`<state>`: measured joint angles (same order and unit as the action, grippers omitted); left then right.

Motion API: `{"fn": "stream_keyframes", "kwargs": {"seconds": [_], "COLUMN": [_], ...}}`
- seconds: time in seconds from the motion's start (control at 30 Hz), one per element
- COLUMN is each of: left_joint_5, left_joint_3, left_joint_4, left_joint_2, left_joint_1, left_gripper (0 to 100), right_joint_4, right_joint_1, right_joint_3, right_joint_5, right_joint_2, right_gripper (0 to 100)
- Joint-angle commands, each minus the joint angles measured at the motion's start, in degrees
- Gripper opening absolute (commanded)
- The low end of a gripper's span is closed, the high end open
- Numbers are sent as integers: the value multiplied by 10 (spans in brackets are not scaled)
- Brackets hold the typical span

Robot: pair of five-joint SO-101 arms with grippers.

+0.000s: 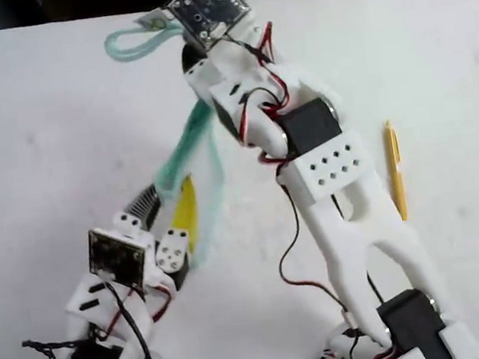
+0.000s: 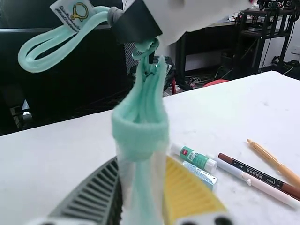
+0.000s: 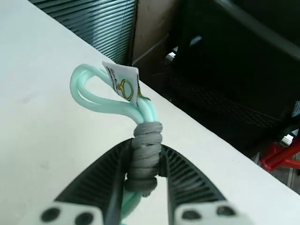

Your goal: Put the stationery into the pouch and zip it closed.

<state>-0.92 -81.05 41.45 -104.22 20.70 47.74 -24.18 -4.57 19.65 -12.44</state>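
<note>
Right wrist view: the right hand is clenched on the grey cord at the far end of the pouch. Nearer, the left hand grips its other end. One pen lies right on the table; pouch contents unclear.

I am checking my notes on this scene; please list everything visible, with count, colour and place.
pouch: one, mint green, stretched between the grippers
cord loop: one, mint with grey wrap, at the pouch's far end
yellow pen: one, on table
brown pen: one, on table
white pen: one, beside brown pen
glue stick: one, white and green, on table
table: one, white
left gripper: grey and yellow, shut on pouch
right gripper: black, shut on cord loop
</note>
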Motion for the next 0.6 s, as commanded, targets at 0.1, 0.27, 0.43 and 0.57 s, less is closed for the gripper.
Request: {"fn": "stream_keyframes", "kwargs": {"seconds": [0.1, 0.27, 0.43, 0.57], "left_joint_5": [4, 5, 5, 5], "left_joint_3": [7, 7, 7, 7], "left_joint_4": [-4, -2, -2, -4], "left_joint_2": [-1, -1, -1, -1], "left_joint_1": [12, 12, 12, 12], "left_gripper": [27, 27, 27, 27], "right_joint_4": [-40, -60, -66, -70], "right_joint_1": [31, 49, 63, 60], "right_joint_3": [-6, -11, -11, -11], "right_joint_5": [5, 2, 2, 2], "right_joint_2": [0, 34, 49, 48], "right_gripper": [18, 17, 17, 19]}}
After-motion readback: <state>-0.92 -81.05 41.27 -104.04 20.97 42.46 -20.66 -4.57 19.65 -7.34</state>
